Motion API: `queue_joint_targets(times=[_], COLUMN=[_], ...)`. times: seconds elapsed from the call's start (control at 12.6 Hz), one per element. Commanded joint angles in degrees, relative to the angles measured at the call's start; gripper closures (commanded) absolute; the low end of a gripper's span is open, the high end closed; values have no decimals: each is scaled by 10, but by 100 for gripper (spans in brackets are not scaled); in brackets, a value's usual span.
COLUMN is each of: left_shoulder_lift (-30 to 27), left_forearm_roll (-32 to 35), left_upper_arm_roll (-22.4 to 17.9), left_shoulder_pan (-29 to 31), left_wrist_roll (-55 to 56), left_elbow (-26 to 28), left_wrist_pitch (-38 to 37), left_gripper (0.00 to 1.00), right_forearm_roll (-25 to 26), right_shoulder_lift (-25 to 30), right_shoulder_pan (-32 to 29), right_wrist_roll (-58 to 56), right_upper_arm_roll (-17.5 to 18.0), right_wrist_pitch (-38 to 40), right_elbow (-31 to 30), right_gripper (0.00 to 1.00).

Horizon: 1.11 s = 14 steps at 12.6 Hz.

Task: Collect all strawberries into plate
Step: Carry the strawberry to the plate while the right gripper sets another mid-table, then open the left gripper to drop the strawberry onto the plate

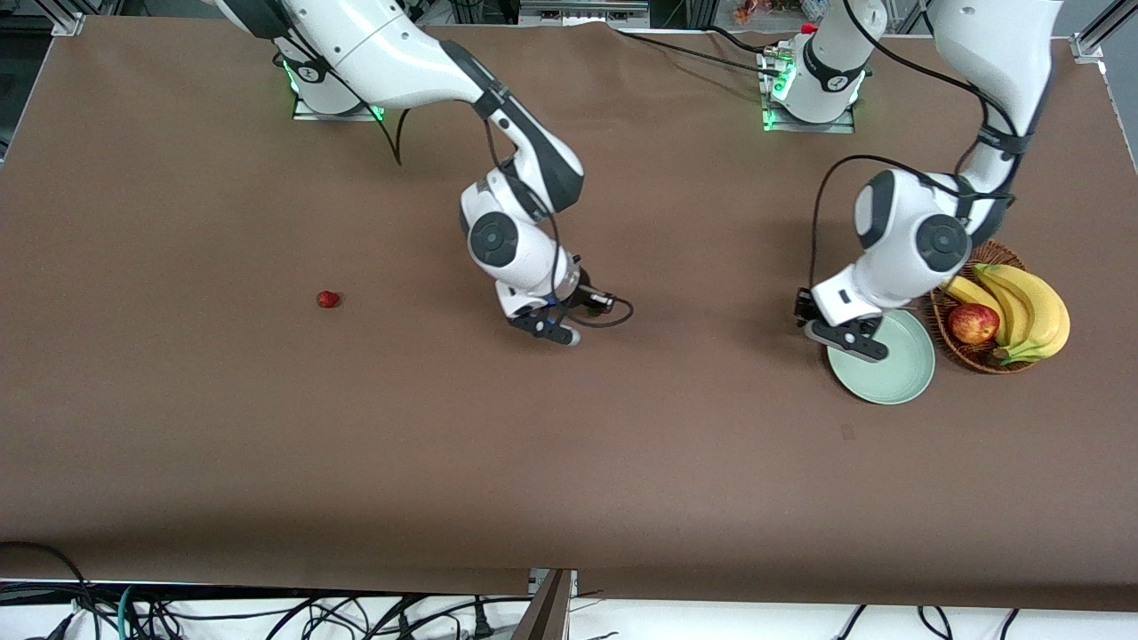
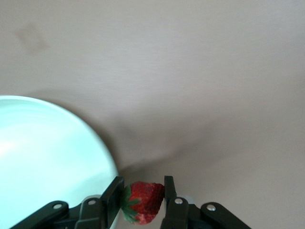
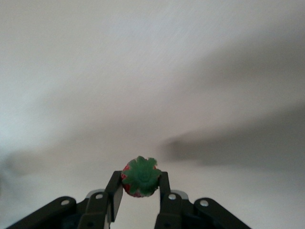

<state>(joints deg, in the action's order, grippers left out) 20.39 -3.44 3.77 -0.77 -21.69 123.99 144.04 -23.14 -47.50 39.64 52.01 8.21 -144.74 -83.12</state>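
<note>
Two strawberries (image 2: pixel 144 201) (image 3: pixel 140 177) sit pinched between jaws, one per gripper.

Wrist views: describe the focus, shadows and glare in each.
Left wrist view: strawberry in the left claw is sharp, plate washed out by glare, soft shadow on the table. Right wrist view: its berry in the right claw is clear, tabletop pale, blurred, shadow-streaked.

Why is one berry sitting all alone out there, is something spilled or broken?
Nothing looks spilled or damaged. That lone strawberry simply lies on the bare table toward the right arm's end, away from the plate. The left gripper and right gripper each pinch another strawberry.
</note>
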Motion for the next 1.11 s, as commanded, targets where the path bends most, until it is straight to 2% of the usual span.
queue_joint_targets(times=[0.0, 0.08, 0.32, 0.4, 0.55, 0.63, 0.79, 0.87, 0.95, 1.03], left_shoulder_lift=[16, 25, 47, 56, 62, 70, 87, 95, 99, 105], left_forearm_roll=[10, 10, 10, 8, 3, 3, -30, -73, -90, -94], left_upper_arm_roll=[-14, -15, -48, -53, -53, -50, -40, -39, -35, -12], left_shoulder_pan=[20, 33, 34, 33, 30, 28, 8, -9, -25, -27], left_wrist_roll=[-81, -109, -161, -165, -159, -163, -146, -119, -67, -4], left_elbow=[-34, -36, -60, -67, -83, -105, -170, -189, -192, -196], left_wrist_pitch=[-11, -10, -10, -10, -13, -43, -136, -154, -153, -149], left_gripper=[71, 71, 63, 56, 12, 0, 0, 0, 0, 0], right_forearm_roll=[-8, -7, -3, -2, 1, 8, 39, 39, 40, 41], right_shoulder_lift=[-43, -57, -61, -53, -31, -15, 16, 27, 38, 49], right_shoulder_pan=[48, 60, 69, 67, 44, 27, -1, -18, -29, -32], right_wrist_roll=[77, 100, 156, 155, 151, 146, 104, 52, -5, -48], right_upper_arm_roll=[4, 4, 3, 2, -3, -10, -28, -39, -48, -70], right_wrist_pitch=[-77, -85, -84, -79, -17, 27, 119, 172, 211, 247], right_elbow=[59, 80, 103, 102, 102, 102, 99, 99, 98, 93], right_gripper=[60, 59, 23, 21, 17, 15, 11, 10, 2, 2])
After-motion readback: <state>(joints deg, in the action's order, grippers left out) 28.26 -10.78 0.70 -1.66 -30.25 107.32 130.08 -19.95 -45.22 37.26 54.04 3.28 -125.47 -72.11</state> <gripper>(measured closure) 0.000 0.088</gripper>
